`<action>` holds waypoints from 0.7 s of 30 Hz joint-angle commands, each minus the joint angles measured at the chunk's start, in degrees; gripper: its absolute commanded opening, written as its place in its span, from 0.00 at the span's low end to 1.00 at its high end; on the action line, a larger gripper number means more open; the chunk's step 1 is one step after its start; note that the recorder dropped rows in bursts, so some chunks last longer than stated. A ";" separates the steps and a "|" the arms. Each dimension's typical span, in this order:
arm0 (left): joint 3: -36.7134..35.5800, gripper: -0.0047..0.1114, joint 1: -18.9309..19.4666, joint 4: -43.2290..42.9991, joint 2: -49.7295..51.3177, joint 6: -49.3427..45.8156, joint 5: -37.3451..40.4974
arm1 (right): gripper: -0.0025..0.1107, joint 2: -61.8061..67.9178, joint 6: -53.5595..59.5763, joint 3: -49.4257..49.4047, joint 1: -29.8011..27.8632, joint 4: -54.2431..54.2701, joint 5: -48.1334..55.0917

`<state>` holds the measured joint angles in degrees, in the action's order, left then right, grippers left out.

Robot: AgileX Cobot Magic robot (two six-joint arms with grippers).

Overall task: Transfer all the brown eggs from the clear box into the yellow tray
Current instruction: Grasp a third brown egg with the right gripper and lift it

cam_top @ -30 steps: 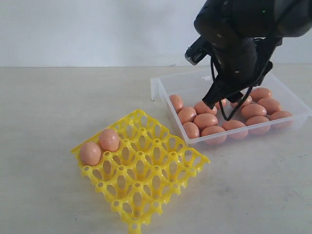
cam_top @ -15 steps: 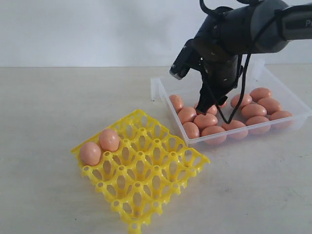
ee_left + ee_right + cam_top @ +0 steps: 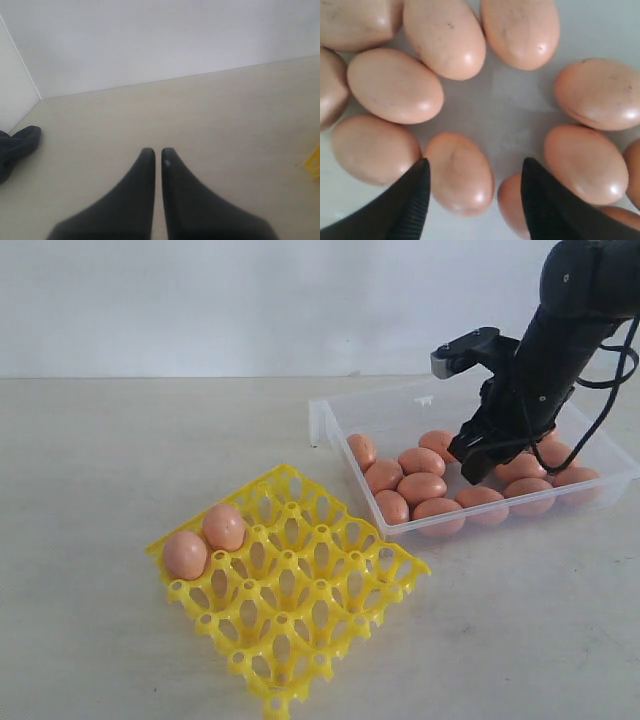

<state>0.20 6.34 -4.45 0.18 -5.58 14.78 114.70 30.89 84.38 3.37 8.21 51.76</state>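
Several brown eggs [image 3: 422, 487] lie in the clear box [image 3: 390, 418] at the right. Two more eggs [image 3: 224, 527] sit in the far-left cups of the yellow tray [image 3: 300, 605]. My right gripper [image 3: 477, 458] hangs low over the eggs in the middle of the box. It is open and holds nothing. In the right wrist view its gripper [image 3: 475, 167] straddles one egg [image 3: 460, 172], with the fingers [image 3: 412, 200] apart from it. My left gripper [image 3: 157, 152] is shut and empty over bare table, with a corner of the yellow tray [image 3: 314, 162] at the edge of its view.
The box floor [image 3: 510, 115] shows bare between the eggs under my right gripper. A dark object [image 3: 20, 142] lies at the table's edge in the left wrist view. A white wall stands behind the table.
My right arm has stayed over about the middle of the box and come down nearer the eggs. Its jaws have stayed open. No egg has moved.
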 commanded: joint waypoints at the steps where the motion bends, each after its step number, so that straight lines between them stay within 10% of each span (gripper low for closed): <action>1: -0.20 0.08 -0.27 0.11 -0.18 0.18 -0.44 | 0.44 -0.23 4.39 0.40 -0.69 3.38 0.77; 21: -0.20 0.08 -0.27 0.11 -0.18 0.18 -0.44 | 0.44 6.27 9.68 0.27 -0.69 3.28 0.03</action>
<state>0.20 6.34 -4.45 0.18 -5.58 14.78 120.03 39.97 84.47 3.00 11.58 52.64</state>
